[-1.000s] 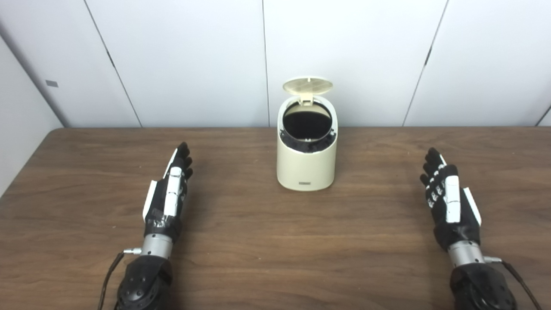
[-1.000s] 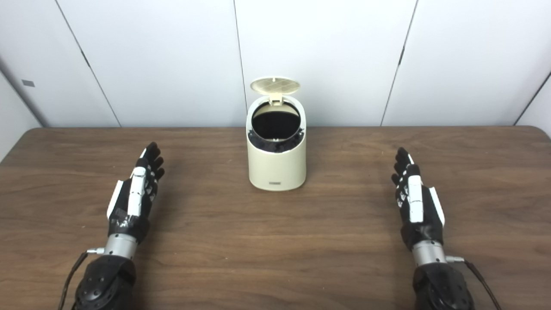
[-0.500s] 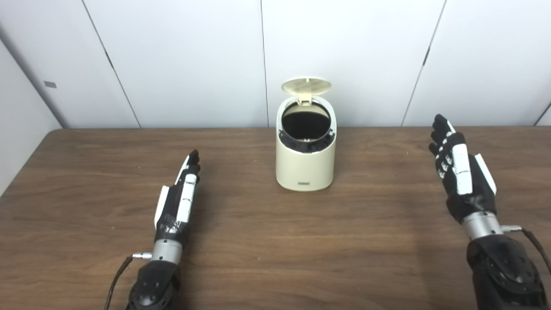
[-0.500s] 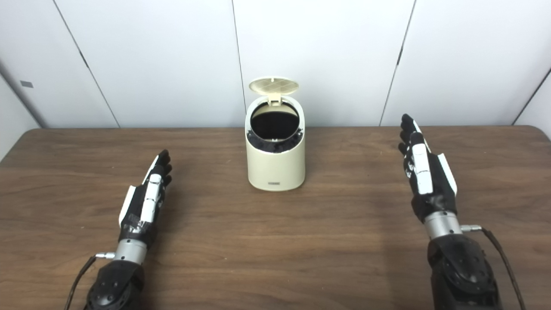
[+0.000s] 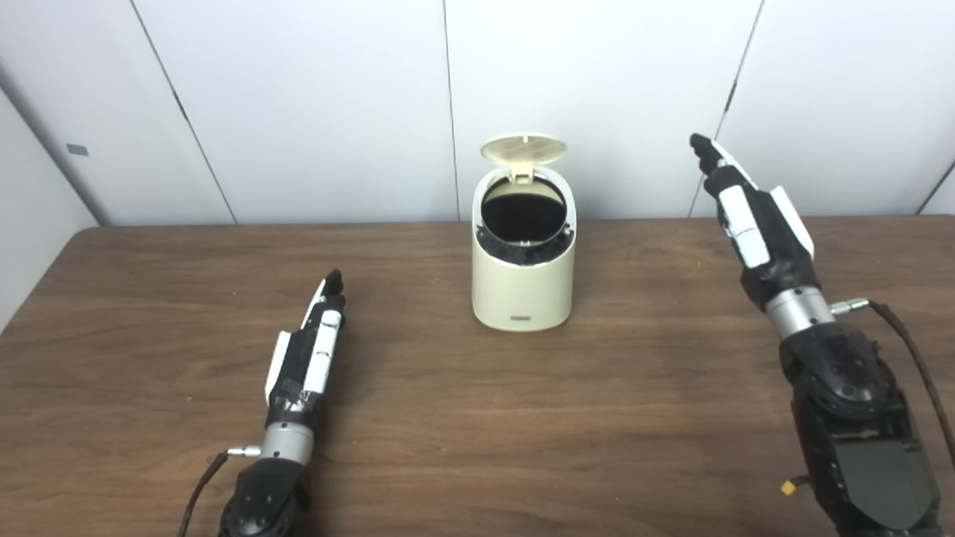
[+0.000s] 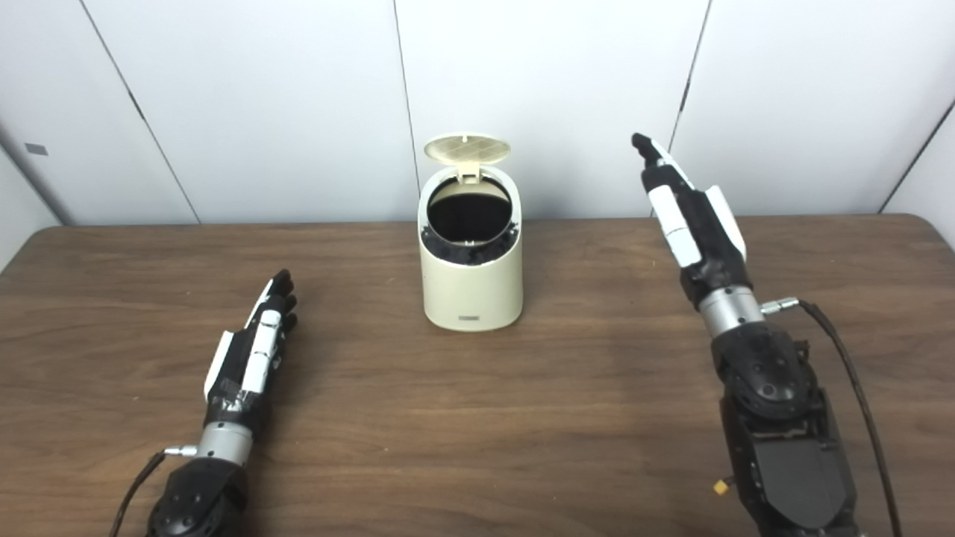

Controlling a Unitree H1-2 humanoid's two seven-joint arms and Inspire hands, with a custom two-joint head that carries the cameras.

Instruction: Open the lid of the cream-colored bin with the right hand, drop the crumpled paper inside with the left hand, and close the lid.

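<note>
The right hand point(image 5: 750, 212) has risen beside the open-lidded bin point(image 5: 524, 283).

The cream-colored bin point(image 5: 524, 276) stands alone mid-table, its lid point(image 5: 524, 148) tipped up at the back, so the dark mouth is reachable from the front and from above. Bare wooden table point(image 5: 462, 418) lies on both sides. The left hand point(image 5: 307, 350) lies low, well apart; the right hand point(image 5: 746, 205) is raised beside the bin, apart from it.
</note>
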